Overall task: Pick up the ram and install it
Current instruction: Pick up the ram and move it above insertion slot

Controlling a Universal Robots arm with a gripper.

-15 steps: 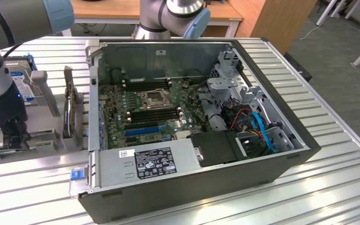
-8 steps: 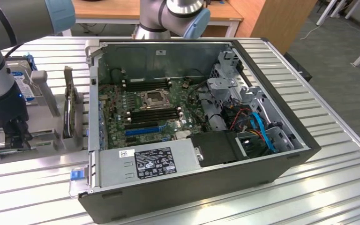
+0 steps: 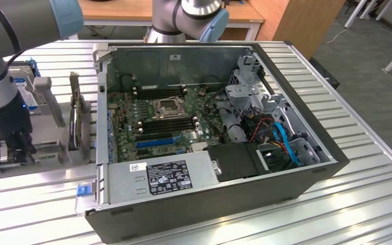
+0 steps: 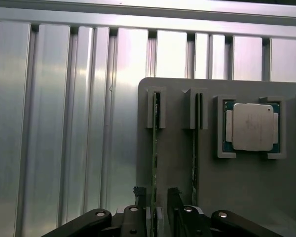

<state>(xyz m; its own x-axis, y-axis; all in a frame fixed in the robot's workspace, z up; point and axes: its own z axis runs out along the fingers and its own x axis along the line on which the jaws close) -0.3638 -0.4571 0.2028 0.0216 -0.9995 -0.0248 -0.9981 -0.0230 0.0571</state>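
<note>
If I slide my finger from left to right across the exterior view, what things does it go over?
Gripper → blue tab on the computer case corner → processor socket → blue cables.

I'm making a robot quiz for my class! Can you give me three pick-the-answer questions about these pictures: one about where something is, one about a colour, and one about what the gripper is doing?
1. Where is the ram nearest the gripper?
A) standing on edge in the grey holder
B) lying flat on the floor
C) hanging in the air

2. What colour is the wide flat cable in the computer case?
A) pink
B) blue
C) yellow

3. How is the gripper?
A) shut with nothing in it
B) shut on a screwdriver
C) open, one finger each side of the ram

Answers: 1 A, its edge sits in a holder slot; 2 B, its loop is plainly blue; 3 C, the fingers stand apart around the stick.
</note>
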